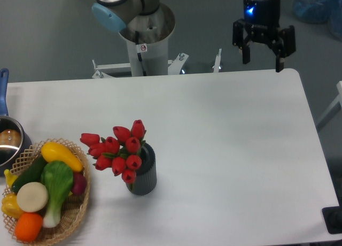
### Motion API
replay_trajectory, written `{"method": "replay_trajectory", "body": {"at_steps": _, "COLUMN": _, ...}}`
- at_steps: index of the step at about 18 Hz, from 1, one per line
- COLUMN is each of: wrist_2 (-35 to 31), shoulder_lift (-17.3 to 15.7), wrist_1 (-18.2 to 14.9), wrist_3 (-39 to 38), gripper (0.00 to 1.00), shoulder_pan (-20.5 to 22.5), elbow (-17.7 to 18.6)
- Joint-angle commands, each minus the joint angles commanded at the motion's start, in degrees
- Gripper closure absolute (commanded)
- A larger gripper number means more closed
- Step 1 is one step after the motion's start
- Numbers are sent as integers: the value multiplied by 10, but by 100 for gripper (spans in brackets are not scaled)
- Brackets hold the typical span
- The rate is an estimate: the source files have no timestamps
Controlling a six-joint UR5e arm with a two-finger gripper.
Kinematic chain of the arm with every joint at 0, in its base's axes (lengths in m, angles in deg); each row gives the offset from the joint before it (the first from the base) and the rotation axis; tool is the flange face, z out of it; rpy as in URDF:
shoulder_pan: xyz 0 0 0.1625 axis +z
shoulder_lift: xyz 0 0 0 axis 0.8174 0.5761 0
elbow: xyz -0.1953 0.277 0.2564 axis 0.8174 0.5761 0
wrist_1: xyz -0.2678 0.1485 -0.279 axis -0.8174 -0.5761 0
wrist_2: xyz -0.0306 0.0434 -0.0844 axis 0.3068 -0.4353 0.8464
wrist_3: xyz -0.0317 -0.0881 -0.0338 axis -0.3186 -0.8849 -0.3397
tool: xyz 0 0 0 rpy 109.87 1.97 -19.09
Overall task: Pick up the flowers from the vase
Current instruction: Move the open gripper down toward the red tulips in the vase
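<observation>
So right now the gripper (262, 54) is parked up at the far edge of the table (224, 128), jaws spread apart with nothing between them, hanging above the back right part of the tabletop. The flowers (116, 147) are well away from it, sitting in the vase (143, 174) toward the near left side of the table. Taking the vase as the landmark: the tulip heads spill out of its mouth and lean up and to the left of it, the wicker basket (72, 222) of vegetables is just to its left, the metal pot (10, 141) is further left still at the table edge, and the gripper is far off to its upper right, diagonally across the table. So the whole move hinges on that diagonal: the claw has to travel toward the camera and leftward a long way. The bunch's stems look like they run roughly upright inside the vase with the buds tilting left, so I'd guess pinching the bunch just above the rim and pulling straight up is the sane approach. Nothing's been touched yet as far as I can tell.
</observation>
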Motion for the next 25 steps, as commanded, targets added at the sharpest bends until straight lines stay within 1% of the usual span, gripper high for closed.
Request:
{"method": "replay_trajectory", "body": {"at_steps": 2, "wrist_2": 0, "shoulder_lift": 0, "wrist_1": 0, "wrist_3": -3, "gripper": 0, "shoulder_pan": -1, "elbow": -3}}
{"method": "replay_trajectory", "body": {"at_steps": 4, "wrist_2": 4, "shoulder_lift": 1, "wrist_1": 1, "wrist_3": -38, "gripper": 0, "shoulder_pan": -4, "elbow": -5}}
{"method": "replay_trajectory", "body": {"at_steps": 7, "wrist_2": 73, "shoulder_lift": 4, "wrist_1": 32, "wrist_3": -111, "gripper": 0, "shoulder_pan": -4, "elbow": 2}}
{"method": "replay_trajectory", "body": {"at_steps": 8, "wrist_2": 89, "shoulder_lift": 3, "wrist_1": 36, "wrist_3": -135, "gripper": 0, "shoulder_pan": -4, "elbow": 5}}
{"method": "replay_trajectory", "body": {"at_steps": 9, "wrist_2": 95, "shoulder_lift": 2, "wrist_1": 37, "wrist_3": -161, "gripper": 0, "shoulder_pan": -4, "elbow": 5}}
{"method": "replay_trajectory", "body": {"at_steps": 11, "wrist_2": 101, "shoulder_lift": 2, "wrist_1": 38, "wrist_3": -188, "gripper": 0, "shoulder_pan": -6, "elbow": 5}}
{"method": "replay_trajectory", "body": {"at_steps": 13, "wrist_2": 124, "shoulder_lift": 2, "wrist_1": 37, "wrist_3": -207, "gripper": 0, "shoulder_pan": -6, "elbow": 6}}
{"method": "replay_trajectory", "body": {"at_steps": 16, "wrist_2": 162, "shoulder_lift": 3, "wrist_1": 38, "wrist_3": -272, "gripper": 0, "shoulder_pan": -7, "elbow": 11}}
{"method": "replay_trajectory", "body": {"at_steps": 18, "wrist_2": 203, "shoulder_lift": 5, "wrist_1": 54, "wrist_3": -289, "gripper": 0, "shoulder_pan": -7, "elbow": 18}}
{"method": "replay_trajectory", "body": {"at_steps": 21, "wrist_2": 284, "shoulder_lift": 3, "wrist_1": 70, "wrist_3": -300, "gripper": 0, "shoulder_pan": -6, "elbow": 51}}
{"method": "replay_trajectory", "body": {"at_steps": 23, "wrist_2": 326, "shoulder_lift": 1, "wrist_1": 72, "wrist_3": -299, "gripper": 0, "shoulder_pan": -7, "elbow": 67}}
{"method": "replay_trajectory", "body": {"at_steps": 25, "wrist_2": 341, "shoulder_lift": 0, "wrist_1": 71, "wrist_3": -300, "gripper": 0, "shoulder_pan": -6, "elbow": 69}}
